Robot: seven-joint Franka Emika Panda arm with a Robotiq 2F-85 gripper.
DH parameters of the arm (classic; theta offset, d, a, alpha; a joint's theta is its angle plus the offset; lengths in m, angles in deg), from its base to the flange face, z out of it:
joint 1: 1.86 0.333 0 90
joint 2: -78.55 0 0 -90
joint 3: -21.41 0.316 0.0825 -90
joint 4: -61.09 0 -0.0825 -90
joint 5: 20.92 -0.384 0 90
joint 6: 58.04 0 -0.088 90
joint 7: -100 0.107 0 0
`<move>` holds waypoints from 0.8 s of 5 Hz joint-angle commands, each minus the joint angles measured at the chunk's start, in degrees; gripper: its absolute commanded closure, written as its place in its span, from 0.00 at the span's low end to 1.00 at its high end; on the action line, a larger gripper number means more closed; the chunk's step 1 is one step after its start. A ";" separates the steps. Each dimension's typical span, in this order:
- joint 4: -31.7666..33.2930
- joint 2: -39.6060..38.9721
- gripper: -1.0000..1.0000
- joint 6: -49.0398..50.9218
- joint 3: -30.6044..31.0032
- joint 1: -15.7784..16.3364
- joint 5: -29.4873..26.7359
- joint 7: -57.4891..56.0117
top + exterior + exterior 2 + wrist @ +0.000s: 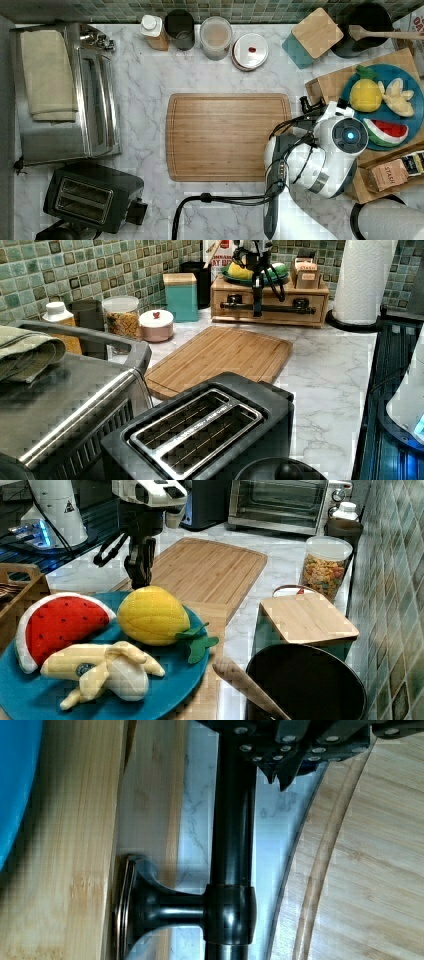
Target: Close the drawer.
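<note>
claw [257, 310] sits at the dark bar handle [270, 306] on the drawer [272, 304] front, pointing down over the bar near its middle in the left view. wrist view has the handle [232, 835] running right under the fingers [280, 765], with the pads beside the bar on its cutting-board side; can't tell whether the fingers are spread or pinched, or whether they touch the bar.

drawer is in the wooden stand [225, 290] at the surface's back edge in the left view, between the teal canister [181, 296] and the paper towel roll [362, 280]. drawer front looks flush or close to flush with the stand face there; can't tell for sure. in the top view the stand [325, 87] is at the surface's right edge, partly under the arm.

on top of the stand: blue plate [30, 695] with toy watermelon slice [62, 622], yellow fruit [150, 615] and banana [100, 672], plus tea boxes [306, 271].

cutting board [227, 137] lies mid-surface, just beside the stand. toaster [92, 197] and toaster oven [65, 95] are along the surface's left edge in the top view.
</note>
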 commanded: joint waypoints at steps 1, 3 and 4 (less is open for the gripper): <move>-12.02 3.89 1.00 -6.79 -4.93 -3.48 0.97 3.37; -12.03 3.88 1.00 -6.79 -4.95 -3.46 0.96 3.35; -12.02 3.89 1.00 -6.79 -4.91 -3.51 0.98 3.37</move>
